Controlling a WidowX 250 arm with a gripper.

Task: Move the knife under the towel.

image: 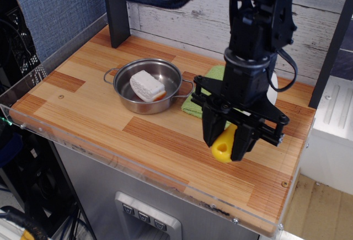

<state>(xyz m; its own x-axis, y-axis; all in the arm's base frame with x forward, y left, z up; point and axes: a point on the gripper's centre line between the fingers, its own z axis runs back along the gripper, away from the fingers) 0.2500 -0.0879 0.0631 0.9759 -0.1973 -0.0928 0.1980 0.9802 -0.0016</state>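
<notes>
My gripper [226,147] hangs over the right part of the wooden table, in front of the towel, shut on the knife [223,147]. The knife's bright yellow handle with its end hole shows, between the black fingers; the white blade is partly hidden behind the gripper and arm. The handle end is just above the wood. The light-green towel [194,105] lies behind the gripper and is mostly hidden by the arm; only its left edge shows, next to the pan.
A steel pan [148,85] with two handles stands left of centre and holds a white wedge-shaped block [146,85]. A black post [115,9] stands at the back left. The wooden table [88,110] has a clear plastic front rim. A grey plank wall is behind.
</notes>
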